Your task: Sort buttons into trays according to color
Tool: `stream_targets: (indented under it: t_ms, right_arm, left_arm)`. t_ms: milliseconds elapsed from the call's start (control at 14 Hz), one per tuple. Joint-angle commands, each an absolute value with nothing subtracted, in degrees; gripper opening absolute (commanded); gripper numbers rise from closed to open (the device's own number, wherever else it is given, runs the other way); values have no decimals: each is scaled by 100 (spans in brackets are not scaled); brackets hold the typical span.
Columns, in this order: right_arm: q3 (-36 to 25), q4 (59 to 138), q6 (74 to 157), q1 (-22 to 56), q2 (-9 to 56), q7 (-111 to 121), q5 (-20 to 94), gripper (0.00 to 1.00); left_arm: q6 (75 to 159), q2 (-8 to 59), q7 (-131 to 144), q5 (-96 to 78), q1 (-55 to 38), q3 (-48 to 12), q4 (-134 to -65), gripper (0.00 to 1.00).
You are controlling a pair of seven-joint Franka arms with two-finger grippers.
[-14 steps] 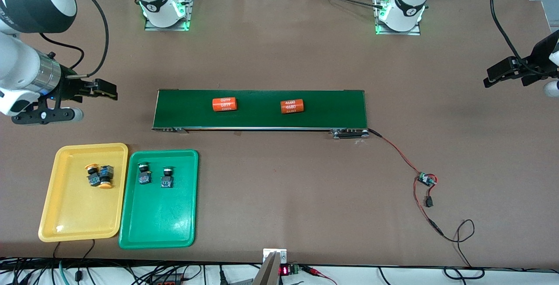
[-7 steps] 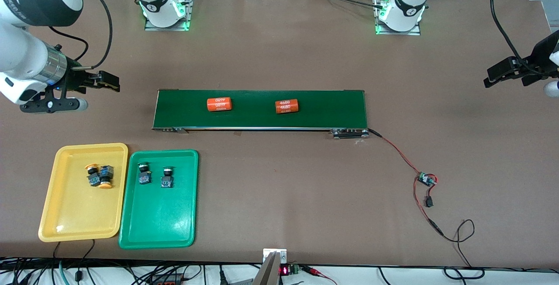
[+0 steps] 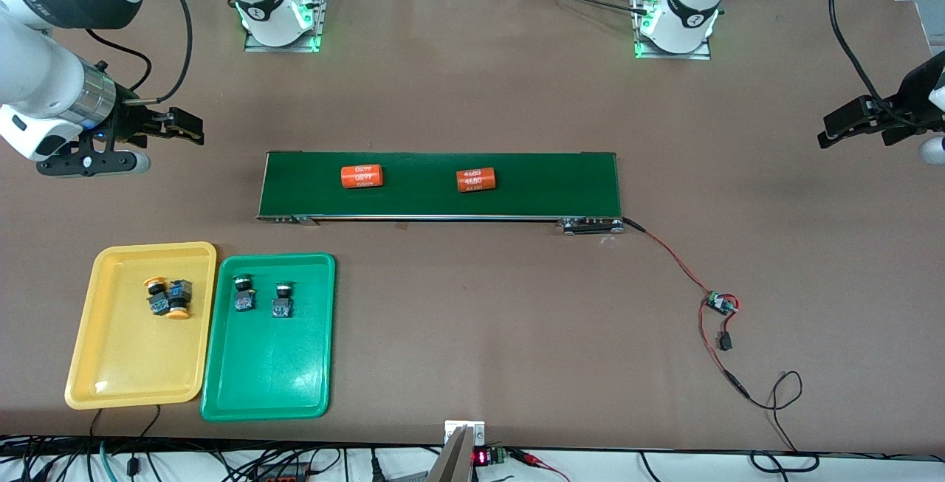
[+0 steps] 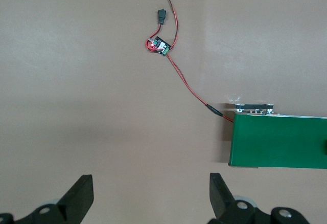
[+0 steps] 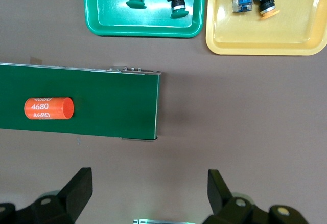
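- We see the right gripper (image 3: 193, 130) held over bare table off the right arm's end of the conveyor belt (image 3: 439, 185), fingers (image 5: 77, 185) spread, nothing between them.
- The yellow tray (image 3: 111, 349) and green tray (image 3: 266, 364) lie side by side, nearer the front camera than the belt; in the front view they sit at about 6 o'clock from the right gripper, well apart from it.
- The yellow tray holds two yellow-capped buttons (image 3: 167, 297), touching each other.
- The green tray holds two green-capped buttons (image 3: 261, 296), slightly apart.
- Two orange cylinders (image 3: 362, 176) marked 4680 lie on the belt.
- The left gripper (image 3: 830, 130) waits over the left arm's end of the table, fingers (image 4: 79, 196) spread, empty, well apart from a red-wired circuit board (image 3: 720, 303).
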State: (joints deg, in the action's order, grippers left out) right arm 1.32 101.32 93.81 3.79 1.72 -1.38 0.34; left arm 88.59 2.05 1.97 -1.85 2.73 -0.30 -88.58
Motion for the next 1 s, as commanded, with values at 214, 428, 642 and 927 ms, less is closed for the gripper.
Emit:
stream_targets:
  t_ms: [214, 428, 642, 927]
  right_arm:
    - [158, 10195, 9457, 334, 44, -141, -26, 100]
    - [185, 10090, 9431, 378, 53, -228, -18, 100]
    - [132, 9906, 9431, 290, 123, -229, 44, 100]
    - [141, 9633, 9089, 176, 105, -115, 9, 100]
  left_arm:
    - [8877, 105, 149, -79, 290, -62, -8921, 100]
    - [8877, 105, 149, -53, 290, -70, -8921, 100]
    - [8877, 105, 149, -53, 290, -70, -8921, 100]
    - [8877, 105, 149, -53, 290, -70, -8921, 100]
